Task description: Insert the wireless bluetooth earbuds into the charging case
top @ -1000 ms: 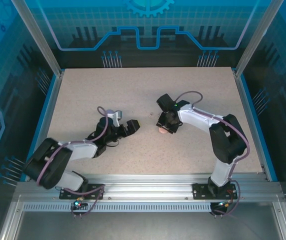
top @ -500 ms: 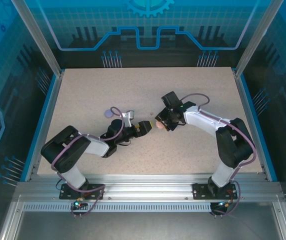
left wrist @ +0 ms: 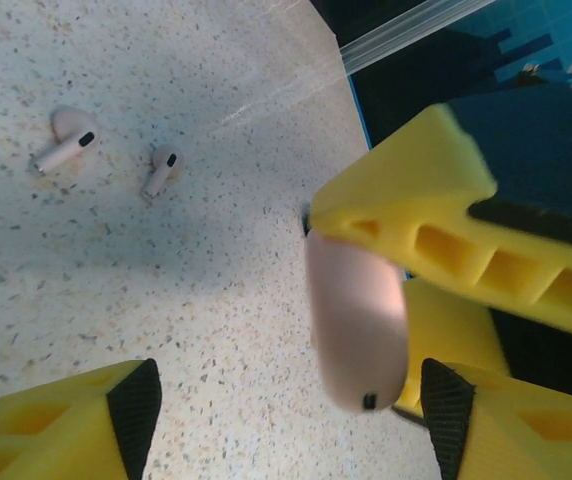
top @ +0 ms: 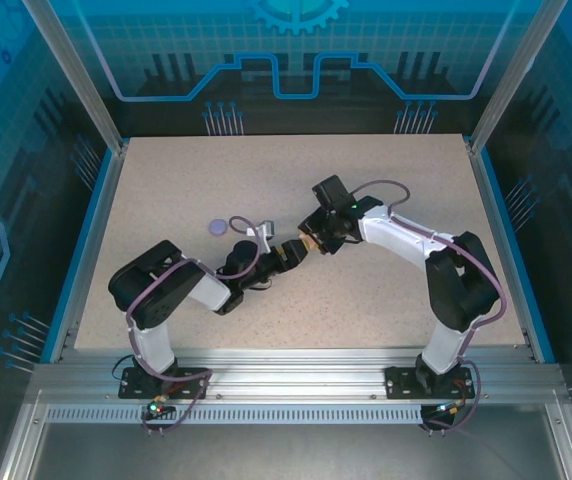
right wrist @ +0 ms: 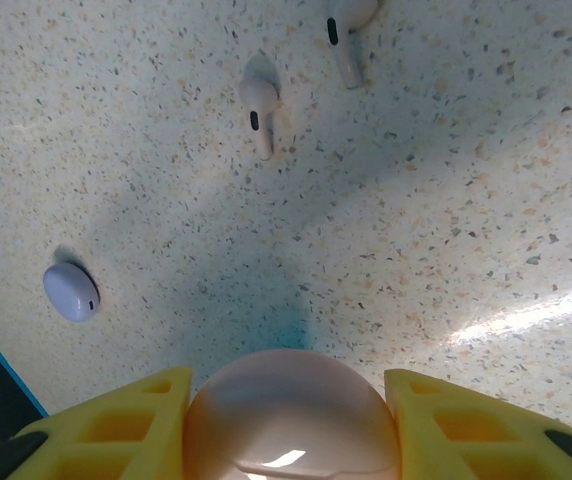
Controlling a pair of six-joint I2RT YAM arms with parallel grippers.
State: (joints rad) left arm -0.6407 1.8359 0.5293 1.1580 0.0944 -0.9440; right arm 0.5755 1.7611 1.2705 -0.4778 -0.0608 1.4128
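**A:** At the middle of the worktop (top: 396, 190) the two arms meet. Right gripper (right wrist: 286, 430), status?

**B:** Clamped on the pink case (left wrist: 356, 320), one finger on each side. The case appears to be held clear of the surface. It looks closed, but the lid seam is not resolvable.

**A:** Left gripper (left wrist: 288, 410)?

**B:** Jaws apart, straddling the same case. A gap shows on one side, so it has no grip and holds nothing.

**A:** Earbuds?

**B:** Two pale pink earbuds (left wrist: 64, 142) lie loose on the worktop, near each other and apart from the case. Neither is seated. A lilac case (top: 218, 227) sits on the surface well off to the left, with no gripper on it.

**A:** Progress?

**B:** Judgement: early. Nothing is inserted as far as the views show. The step in hand is probably a two-arm hold to get the pink case open. Left to do: open the lid, pick up each earbud, seat both, then deal with any other sets.
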